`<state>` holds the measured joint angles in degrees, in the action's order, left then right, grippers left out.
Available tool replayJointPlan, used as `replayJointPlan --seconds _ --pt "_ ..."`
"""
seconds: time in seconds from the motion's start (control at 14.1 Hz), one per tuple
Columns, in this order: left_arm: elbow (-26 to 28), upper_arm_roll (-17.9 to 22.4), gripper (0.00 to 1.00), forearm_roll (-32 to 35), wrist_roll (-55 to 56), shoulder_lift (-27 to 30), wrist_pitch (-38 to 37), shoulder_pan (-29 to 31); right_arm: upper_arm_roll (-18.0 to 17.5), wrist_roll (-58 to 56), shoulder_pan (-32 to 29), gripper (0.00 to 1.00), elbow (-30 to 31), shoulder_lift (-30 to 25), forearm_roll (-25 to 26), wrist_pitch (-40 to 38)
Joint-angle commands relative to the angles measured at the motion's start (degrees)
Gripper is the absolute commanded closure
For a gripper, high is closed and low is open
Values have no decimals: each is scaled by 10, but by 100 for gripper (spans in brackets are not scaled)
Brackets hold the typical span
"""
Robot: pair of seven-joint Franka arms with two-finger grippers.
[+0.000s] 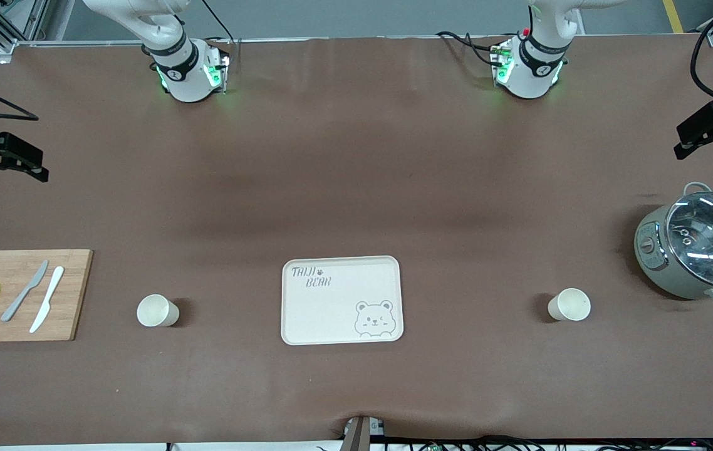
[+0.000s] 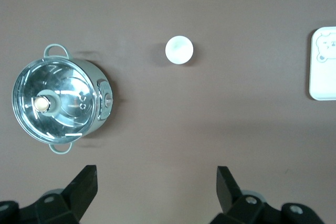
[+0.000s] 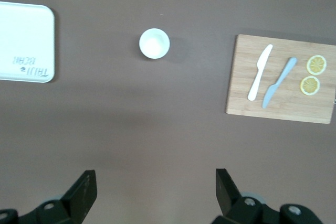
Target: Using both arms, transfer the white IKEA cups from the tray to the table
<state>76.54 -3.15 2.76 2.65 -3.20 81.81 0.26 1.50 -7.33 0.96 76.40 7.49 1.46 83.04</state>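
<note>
Both white cups are found on the table (image 1: 356, 156), not on the tray (image 1: 341, 300), which lies bare between them. One cup (image 1: 157, 311) stands upright toward the right arm's end, beside the cutting board (image 1: 21, 294); the other cup (image 1: 569, 305) stands upright toward the left arm's end, near the lidded pot (image 1: 698, 250). The right gripper (image 3: 155, 190) is held high over bare mat, jaws released and empty; the left gripper (image 2: 156, 187) likewise. Each cup is judged nearer to its own arm, and the task appears done.
</note>
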Motion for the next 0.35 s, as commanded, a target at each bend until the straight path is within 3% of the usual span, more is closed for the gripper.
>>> replayJointPlan --seconds 0.0,0.28 --pt "4 -2 0 -19 1 7 -10 7 15 -2 1 0 3 2 13 6" --pt "4 0 0 -19 3 5 -11 7 37 -31 -1 0 8 4 13 12"
